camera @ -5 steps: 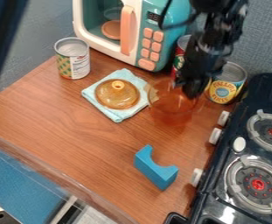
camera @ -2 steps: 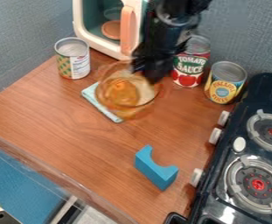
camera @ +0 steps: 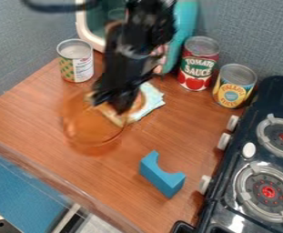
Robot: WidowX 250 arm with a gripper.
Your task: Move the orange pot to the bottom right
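- And the hand [camera: 114, 105] has the pot [camera: 90, 133], pinched at its upper right edge!
- That pot looks light, stiff and slick, perhaps breakable; the rim is the spot for a firm, gentle grip.
- Down from the top edge slants the arm [camera: 134, 43], leaning left.
- Pot's over the desk [camera: 101, 182], left of centre, beside the cloth [camera: 153, 102], up-left of the block [camera: 164, 180].

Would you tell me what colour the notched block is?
The block is blue, best seen in the camera view.

Open counter [camera: 104, 175] left of blue block [camera: 163, 179], stove [camera: 224, 186] along the right
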